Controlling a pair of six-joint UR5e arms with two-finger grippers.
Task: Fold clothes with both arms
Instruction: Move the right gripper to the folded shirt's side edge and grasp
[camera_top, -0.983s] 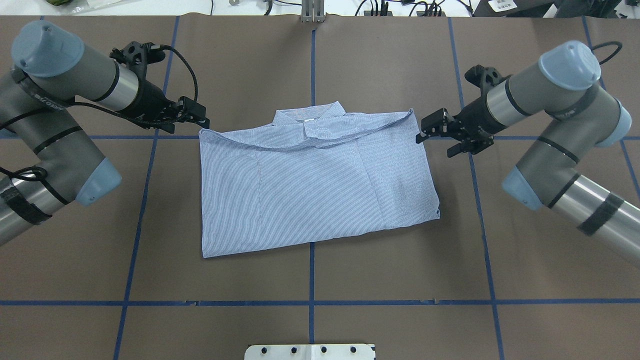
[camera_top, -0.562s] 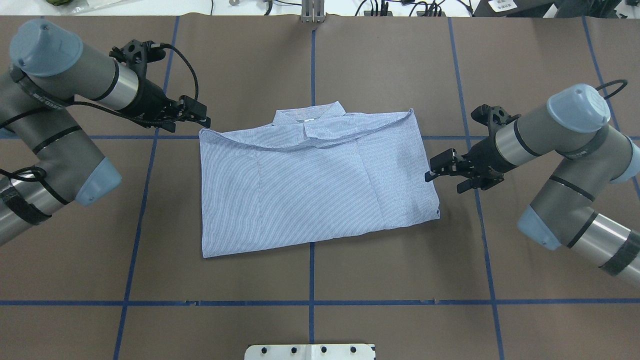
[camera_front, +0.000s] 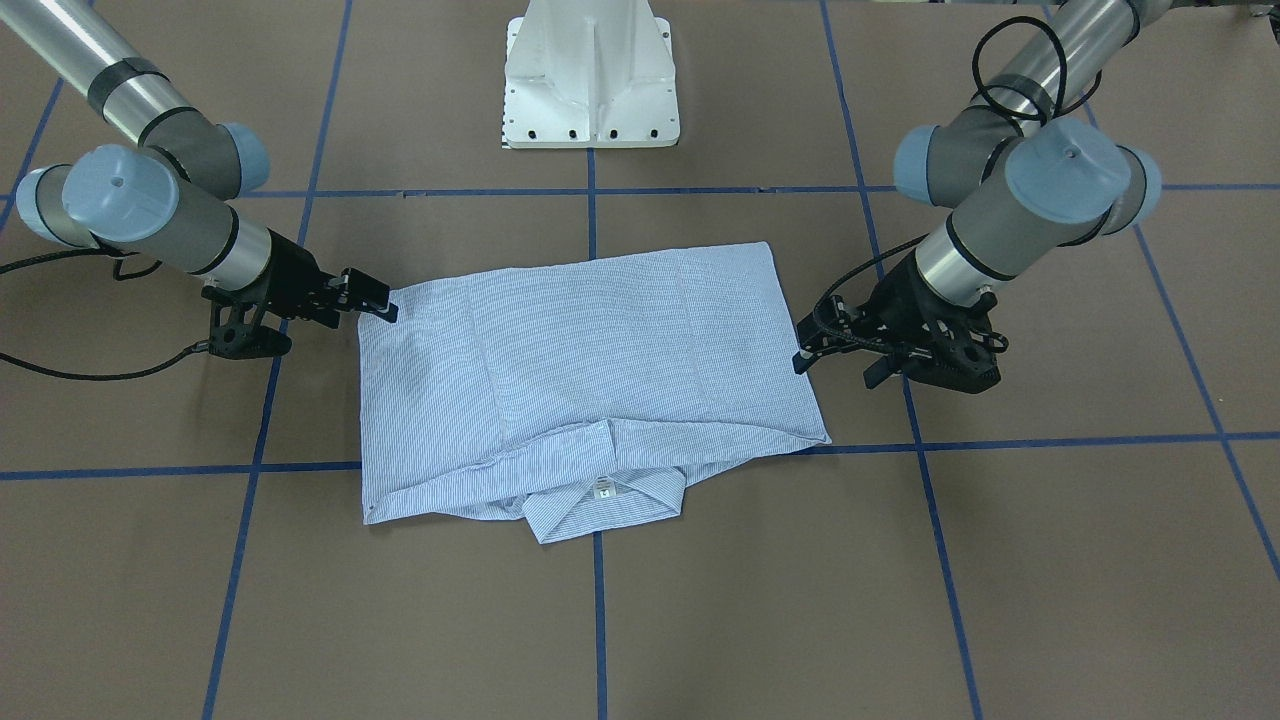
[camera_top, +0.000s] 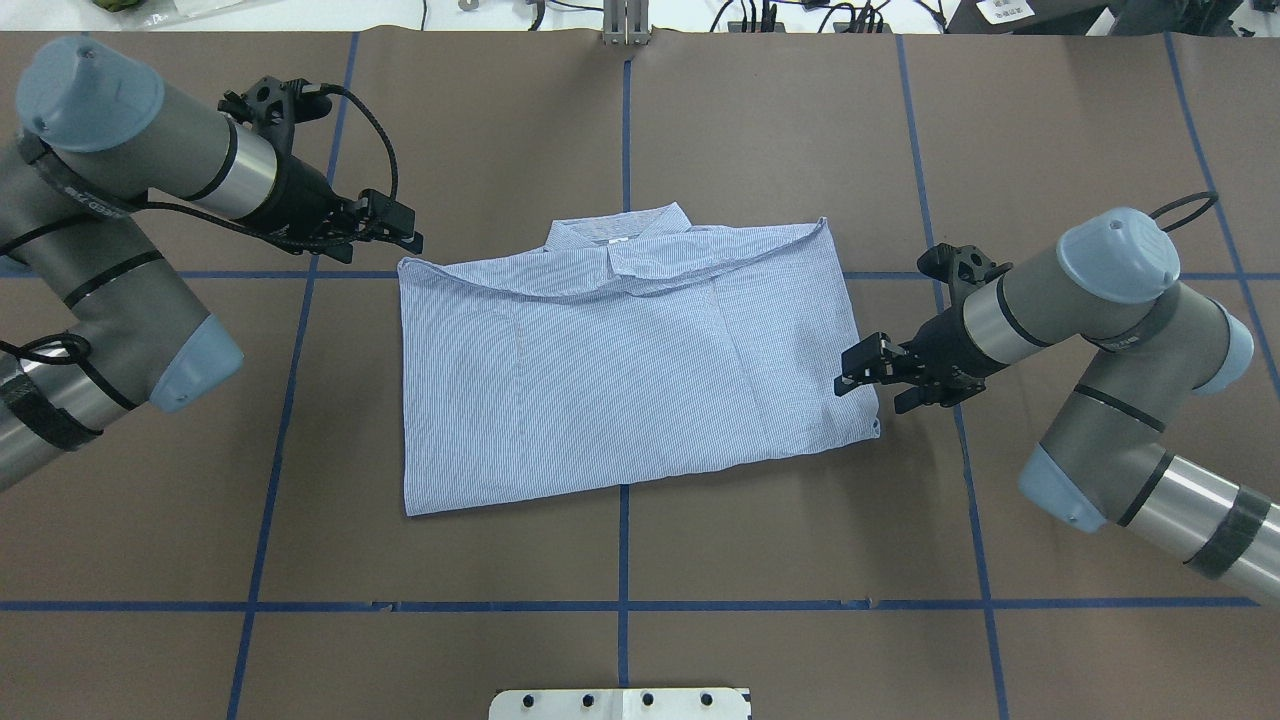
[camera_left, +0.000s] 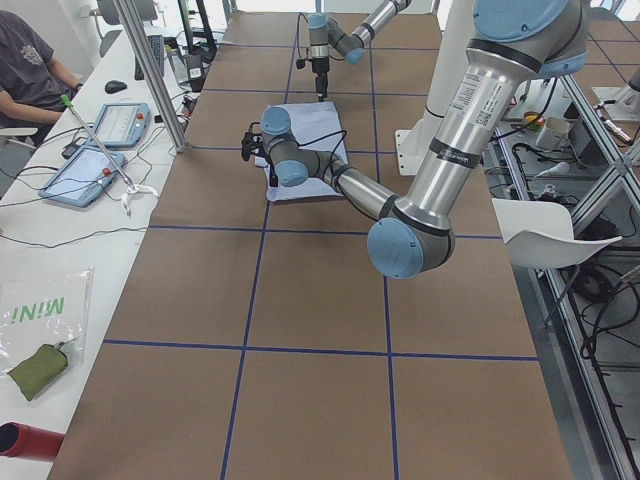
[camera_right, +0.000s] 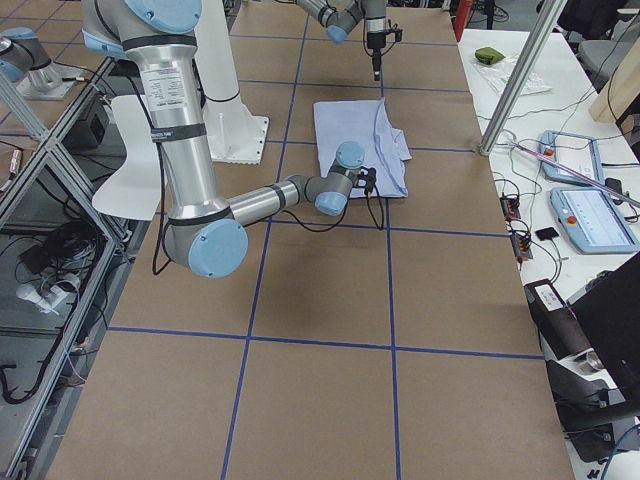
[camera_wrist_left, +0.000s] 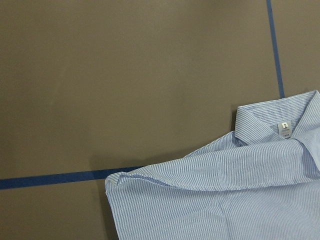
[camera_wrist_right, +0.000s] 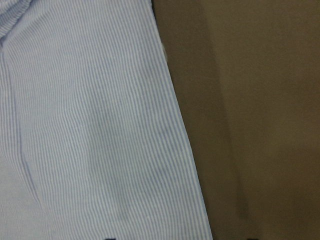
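Overhead exterior shows the right arm's black two-finger tool (camera_top: 872, 384) with its fingers spread, holding nothing. It sits at the right-hand edge of the light-blue and white finely striped button-up shirt (camera_top: 620, 380), toward the corner nearest the robot, and its upper fingertip overlaps that edge. The right wrist view agrees: the same straight edge runs down the middle of the picture, cloth on one side and bare table on the other.

The left arm's black two-finger tool (camera_top: 400, 232) also looks spread and empty. It hovers just beside the shirt's far-left corner, level with the collar (camera_top: 610, 230), and does not touch the fabric.

The shirt lies flat as a folded rectangle on the brown paper-covered table (camera_top: 700, 120). Its long axis runs from one arm to the other, and the collar points away from the robot.

The two tools therefore stand at diagonally opposite ends of the shirt. The right tool is the nearer one, and the cloth lies directly inward from its fingertips. My judgement is that a sideways fold would have to start from that right edge.
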